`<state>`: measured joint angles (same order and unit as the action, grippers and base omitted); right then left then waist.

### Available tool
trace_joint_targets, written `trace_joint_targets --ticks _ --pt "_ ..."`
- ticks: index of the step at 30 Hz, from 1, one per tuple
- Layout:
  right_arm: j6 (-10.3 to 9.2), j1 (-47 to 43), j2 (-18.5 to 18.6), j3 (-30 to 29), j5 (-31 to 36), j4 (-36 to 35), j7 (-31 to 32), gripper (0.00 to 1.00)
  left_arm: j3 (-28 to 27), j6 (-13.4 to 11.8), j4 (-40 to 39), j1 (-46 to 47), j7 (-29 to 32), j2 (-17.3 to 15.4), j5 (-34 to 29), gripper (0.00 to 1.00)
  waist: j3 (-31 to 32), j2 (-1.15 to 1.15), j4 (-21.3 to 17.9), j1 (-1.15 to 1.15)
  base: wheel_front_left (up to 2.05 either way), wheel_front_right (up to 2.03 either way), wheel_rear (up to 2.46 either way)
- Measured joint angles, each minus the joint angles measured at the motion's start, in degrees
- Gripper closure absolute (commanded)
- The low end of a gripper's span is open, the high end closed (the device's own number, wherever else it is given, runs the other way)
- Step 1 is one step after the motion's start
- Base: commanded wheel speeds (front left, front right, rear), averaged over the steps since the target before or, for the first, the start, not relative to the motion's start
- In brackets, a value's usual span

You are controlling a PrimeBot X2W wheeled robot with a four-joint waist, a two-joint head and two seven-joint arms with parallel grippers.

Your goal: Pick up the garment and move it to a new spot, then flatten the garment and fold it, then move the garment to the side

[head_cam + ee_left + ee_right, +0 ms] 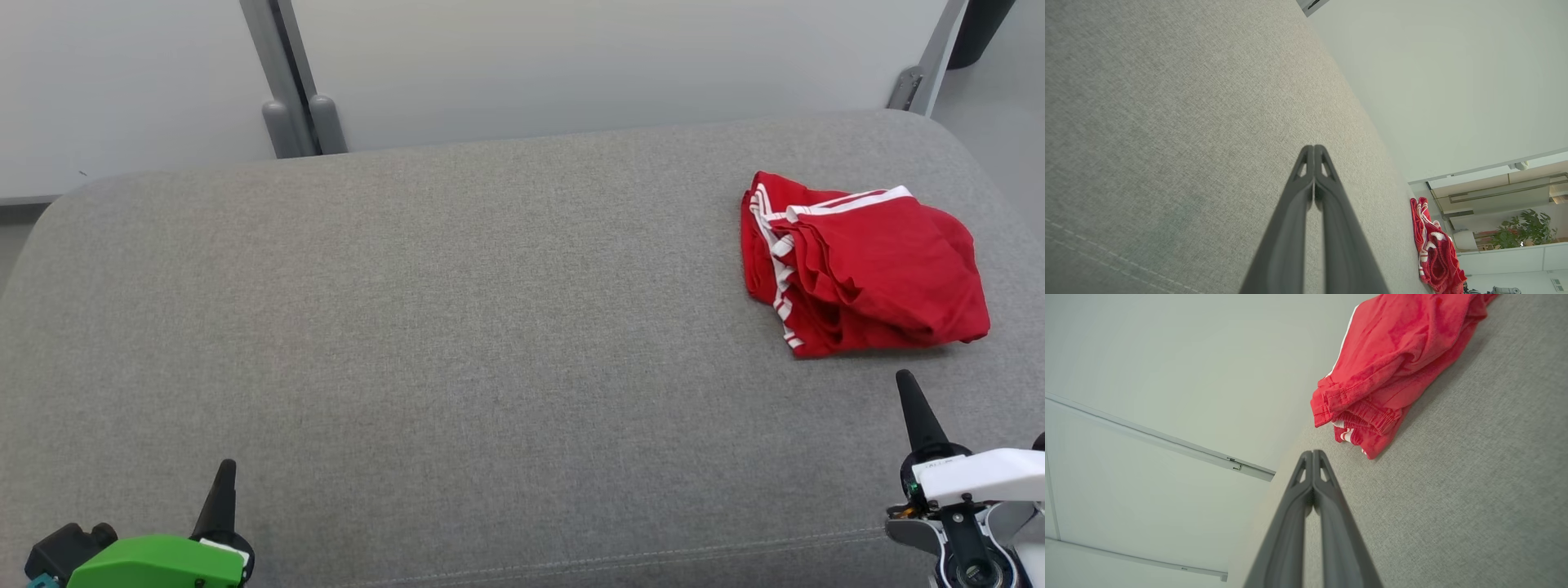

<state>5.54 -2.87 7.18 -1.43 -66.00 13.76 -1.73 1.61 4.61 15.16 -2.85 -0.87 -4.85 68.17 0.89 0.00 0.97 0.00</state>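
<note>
From the head camera, a red garment (861, 265) with white stripes lies bunched in a loose fold at the far right of a grey fabric-covered bench (490, 327), near its rounded right end. The left gripper (226, 469), on a green-cased wrist, sits at the lower left, its dark fingers pressed together and well apart from the cloth. The right gripper (906, 382) points up from the lower right, just short of the garment's near edge, its fingers likewise together and holding nothing. Along the left wrist, the closed fingers hover over bare grey weave, with the red garment far off at the bench's edge and a potted plant (1525, 228) in the room beyond a pale wall (1433, 81). Along the right wrist, the fingertips meet in a single point just beside the garment's hemmed, white-striped edge without touching it, and the cloth lies heaped on the bench ahead.
</note>
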Motion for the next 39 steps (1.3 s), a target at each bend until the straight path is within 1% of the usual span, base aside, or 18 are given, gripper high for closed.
trace_joint_targets --ticks 9,13,22,25,30,36,39 --pt "0.44 1.5 -1.2 -1.3 -6.1 0.5 1.7 1.00 -1.6 0.5 0.3 1.4 1.5 0.5 6.0 1.00 -0.3 0.00 -0.2 0.00 0.00 0.00 0.00" --pt "0.45 1.8 -1.5 -1.8 -8.4 0.7 2.4 1.00 -2.0 0.7 0.4 2.0 2.2 0.7 7.3 1.00 -0.3 0.00 -0.3 0.00 0.00 0.00 0.00" --pt "0.54 3.3 -2.6 -3.2 -14.7 1.3 4.2 1.00 -3.5 1.3 0.5 3.3 4.0 1.5 13.4 1.00 -0.6 0.00 -0.6 0.00 0.00 0.00 0.00" --pt "0.98 3.8 -3.0 -3.6 -16.5 1.5 4.8 1.00 -3.8 1.5 0.6 3.8 4.5 1.8 14.7 1.00 -0.7 0.00 -0.6 0.00 0.00 0.00 0.00" --pt "0.99 4.6 -3.6 -4.3 -20.0 1.7 5.8 1.00 -4.9 1.7 0.7 4.4 5.5 2.0 17.8 1.00 -0.8 0.00 -0.8 0.00 0.00 0.00 0.00" --pt "1.02 5.8 -4.4 -5.5 -25.1 2.0 7.0 1.00 -5.9 2.3 0.7 5.9 7.0 2.4 22.2 1.00 -1.0 0.00 -0.9 0.00 0.00 0.00 0.00" --pt "1.18 6.1 -4.7 -5.6 -26.0 2.0 7.4 1.00 -6.2 2.4 0.7 6.2 7.2 2.5 23.5 1.00 -1.0 0.00 -1.0 0.00 0.00 0.00 0.00"
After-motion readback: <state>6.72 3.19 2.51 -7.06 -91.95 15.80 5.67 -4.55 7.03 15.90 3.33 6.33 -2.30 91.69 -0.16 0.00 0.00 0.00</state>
